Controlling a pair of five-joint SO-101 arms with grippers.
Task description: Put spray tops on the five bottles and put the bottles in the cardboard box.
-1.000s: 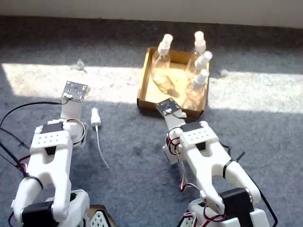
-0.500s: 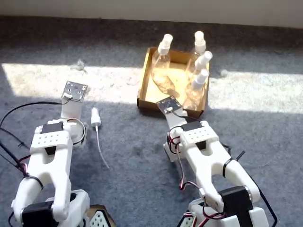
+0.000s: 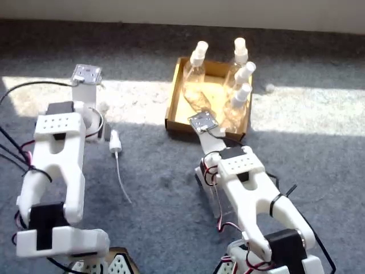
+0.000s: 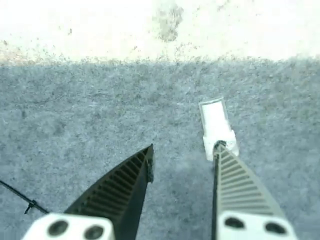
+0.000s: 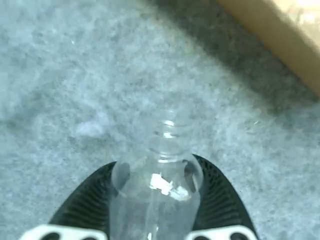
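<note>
A white spray top (image 3: pixel 115 141) with a long thin tube lies on the grey carpet, and in the left wrist view the spray top (image 4: pixel 216 125) sits just past one fingertip. My left gripper (image 4: pixel 183 147) is open above the carpet with nothing between its fingers. My right gripper (image 5: pixel 157 165) is shut on a clear bottle (image 5: pixel 157 172) whose neck has no top. The cardboard box (image 3: pixel 178 94) stands just beyond the right arm (image 3: pixel 245 177) and holds several clear bottles (image 3: pixel 197 68) with white spray tops.
A corner of the box wall (image 5: pixel 280 35) is close ahead of the held bottle. Black cables (image 3: pixel 23 91) trail at the left. A small scrap (image 3: pixel 94 77) lies on the sunlit carpet at the back left. Open carpet lies between the arms.
The left arm has swung forward, away from its base, so its wrist now sits farther back beside the spray top. The right arm has edged slightly toward the box with the bottle.
</note>
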